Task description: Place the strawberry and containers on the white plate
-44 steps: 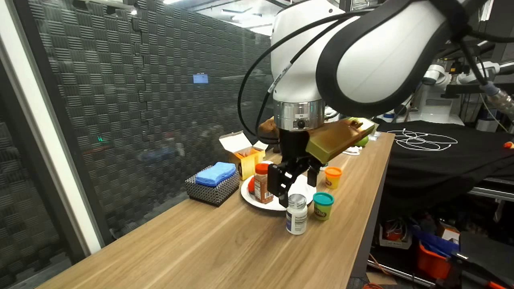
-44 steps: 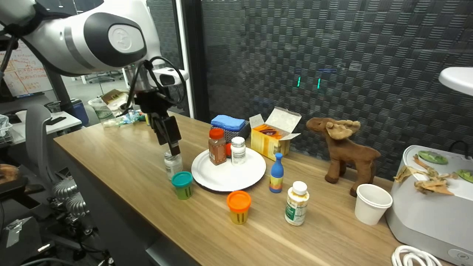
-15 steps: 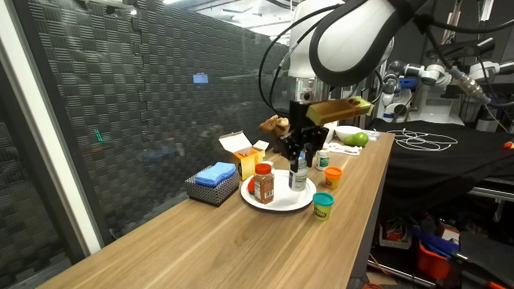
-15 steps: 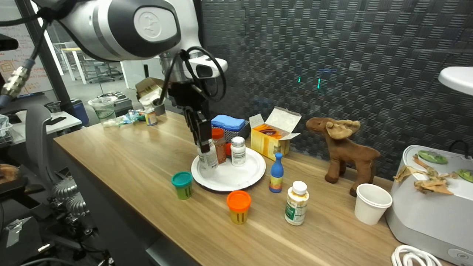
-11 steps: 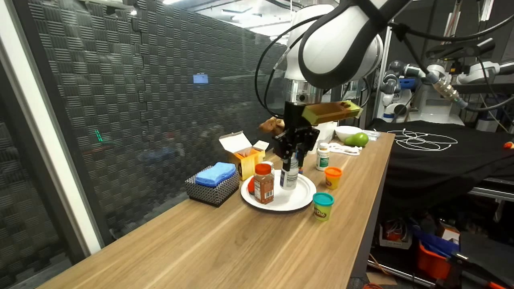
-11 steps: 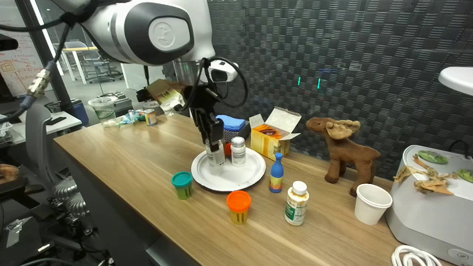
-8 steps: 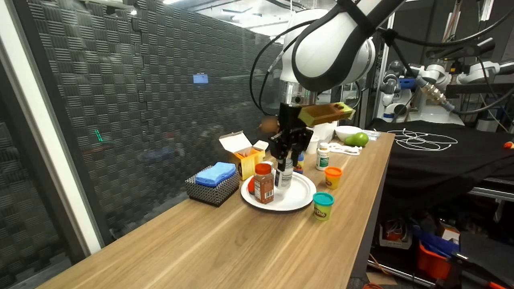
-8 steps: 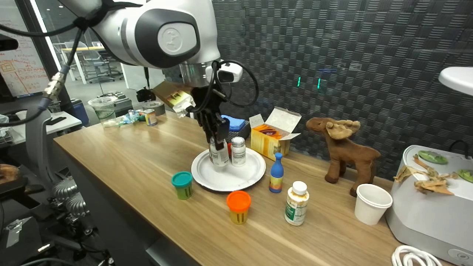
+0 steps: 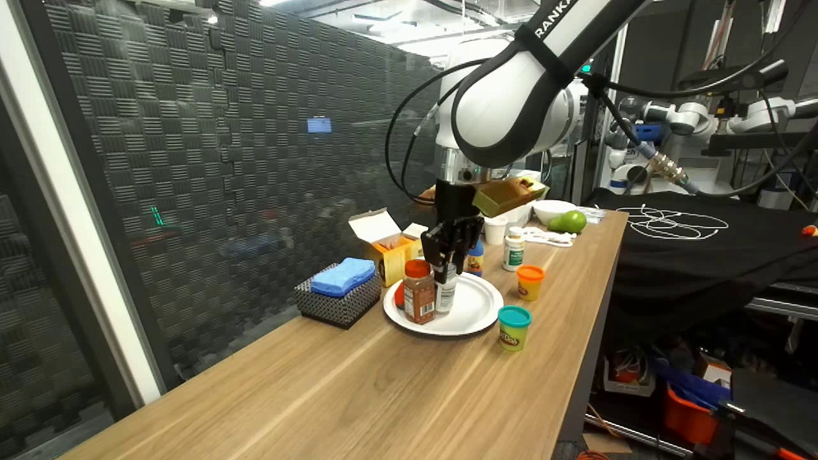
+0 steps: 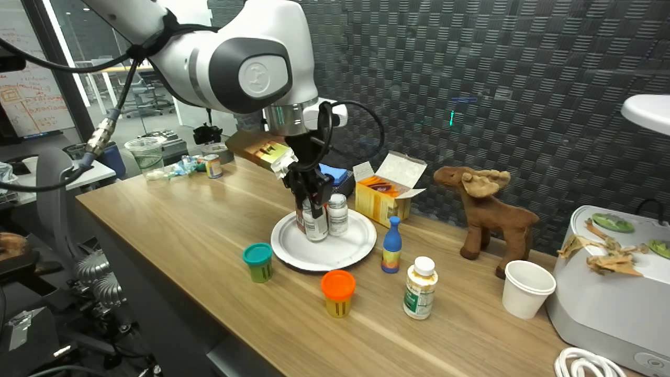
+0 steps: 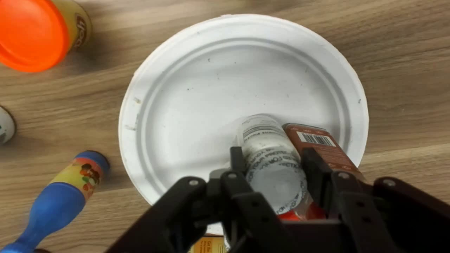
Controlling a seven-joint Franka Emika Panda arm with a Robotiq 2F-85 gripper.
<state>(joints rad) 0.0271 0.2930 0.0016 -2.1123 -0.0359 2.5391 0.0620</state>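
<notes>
Near the middle of the white plate (image 10: 324,257), a white pill bottle (image 10: 316,227) looks to be the container whose placing is the step in hand; it is close to upright, though whether its base touches the plate cannot be told. The next move probably calls for seating it flat, then parting the fingers with care and rising straight up, since there is little room on one side. The hand (image 11: 274,156), its body toward five o'clock in the wrist view, is clamped on the upper part of the bottle, fingers partway apart with the bottle between them. Just beside it, toward nine o'clock in an exterior view, stands the orange-capped spice bottle (image 9: 419,298); whether the nearer finger also touches that is unclear. Farther toward nine, a red edge of the strawberry (image 9: 399,296) shows on the plate. A second white bottle (image 10: 337,220) stands on the plate between two and three o'clock from the held one in an exterior view. Outside the plate, on the table (image 10: 209,225), are the teal-lidded Play-Doh tub (image 10: 258,264) at eight o'clock and the orange-lidded Play-Doh tub (image 10: 338,296) between five and six; if they count as containers, I judge them left to do.
</notes>
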